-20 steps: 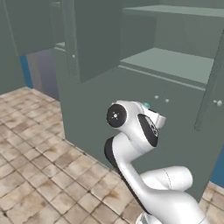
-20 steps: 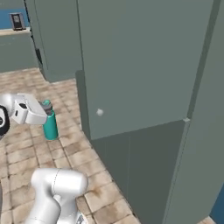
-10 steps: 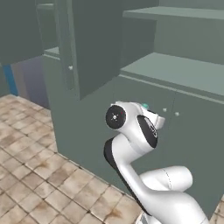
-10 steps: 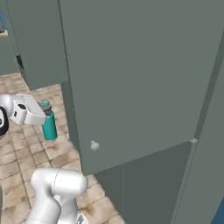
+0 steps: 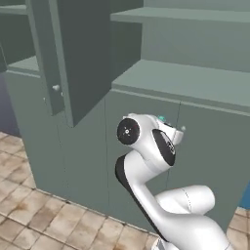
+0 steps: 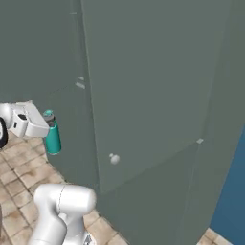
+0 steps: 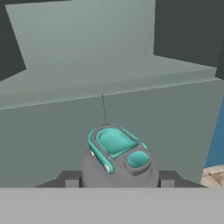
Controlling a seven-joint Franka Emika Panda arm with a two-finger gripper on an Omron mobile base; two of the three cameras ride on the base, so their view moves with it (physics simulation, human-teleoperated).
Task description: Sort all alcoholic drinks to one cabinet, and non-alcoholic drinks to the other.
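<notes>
Right base view, arm bent low, pincer (image 6: 48, 128) level, closed around upright teal bottle (image 6: 52, 136) before cabinet (image 6: 158, 86)

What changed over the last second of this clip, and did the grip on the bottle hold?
The base drove: both base views shifted, bringing the cabinet with its open shelf closer and more square ahead. Nothing was taken or released. The gripper stayed shut on the teal bottle, held upright in front of the arm, cap toward the hand camera.
</notes>
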